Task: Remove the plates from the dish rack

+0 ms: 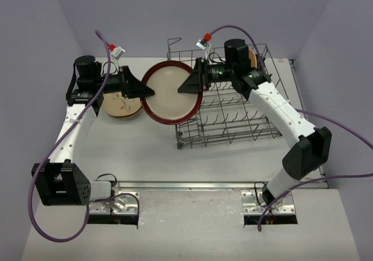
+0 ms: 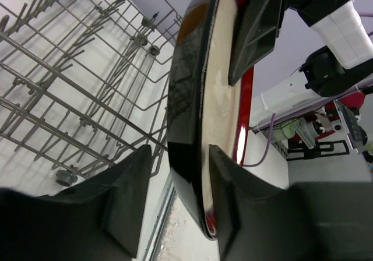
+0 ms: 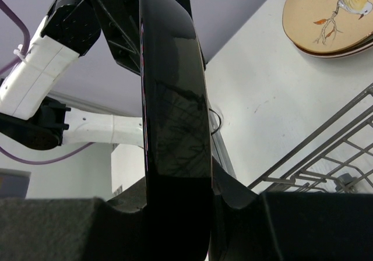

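A large plate (image 1: 172,92) with a cream face, red rim and black back is held tilted between both arms, left of the dish rack (image 1: 233,121). My right gripper (image 1: 185,86) is shut on its right edge; in the right wrist view the black rim (image 3: 175,127) fills the right gripper (image 3: 175,185). My left gripper (image 1: 145,89) straddles the opposite edge. In the left wrist view one finger (image 2: 233,185) lies against the cream face, while the other finger (image 2: 125,185) stands a little off the black back (image 2: 186,98). An orange-tan plate (image 1: 252,56) stands in the rack's far corner.
A stack of plates (image 1: 119,106) lies on the table under the left arm; its top plate (image 3: 329,16) is tan with a bird drawing. The rack's upright tines (image 2: 70,80) are close to the right of the held plate. Purple cables loop above both wrists.
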### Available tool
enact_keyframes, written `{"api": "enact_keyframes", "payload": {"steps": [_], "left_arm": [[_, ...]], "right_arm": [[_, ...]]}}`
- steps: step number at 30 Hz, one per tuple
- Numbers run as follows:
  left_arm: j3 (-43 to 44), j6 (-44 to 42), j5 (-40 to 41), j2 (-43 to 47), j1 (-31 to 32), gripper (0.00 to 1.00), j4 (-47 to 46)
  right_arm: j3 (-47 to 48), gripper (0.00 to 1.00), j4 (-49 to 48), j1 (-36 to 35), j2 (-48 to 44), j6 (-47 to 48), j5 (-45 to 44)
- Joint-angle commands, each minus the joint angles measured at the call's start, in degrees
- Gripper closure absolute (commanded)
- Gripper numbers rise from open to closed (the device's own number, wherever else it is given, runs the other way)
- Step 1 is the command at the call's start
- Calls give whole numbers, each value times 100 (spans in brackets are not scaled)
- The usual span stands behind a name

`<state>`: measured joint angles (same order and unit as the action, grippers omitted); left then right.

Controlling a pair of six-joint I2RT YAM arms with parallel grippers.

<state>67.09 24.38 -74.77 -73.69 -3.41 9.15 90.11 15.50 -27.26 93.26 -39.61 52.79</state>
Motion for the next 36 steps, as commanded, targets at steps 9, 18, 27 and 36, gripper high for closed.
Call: {"api": "enact_keyframes", "payload": {"steps": [9, 18, 27, 36], "left_arm": [[-52, -52, -288, -40, -95, 100, -196], [-127, 1157, -634, -459, -1771, 100, -1451], [991, -1178, 392, -2081, -2670, 100, 1404], [1141, -1552, 1199, -2893, -2869, 100, 1476]], "right_arm": [[433, 53, -383, -52, -69, -35, 19], [552, 1, 480, 201, -343, 551, -1497], [336, 1, 481, 622, -667, 548, -1535], [270, 1, 481, 626, -712, 604, -1516]]}}
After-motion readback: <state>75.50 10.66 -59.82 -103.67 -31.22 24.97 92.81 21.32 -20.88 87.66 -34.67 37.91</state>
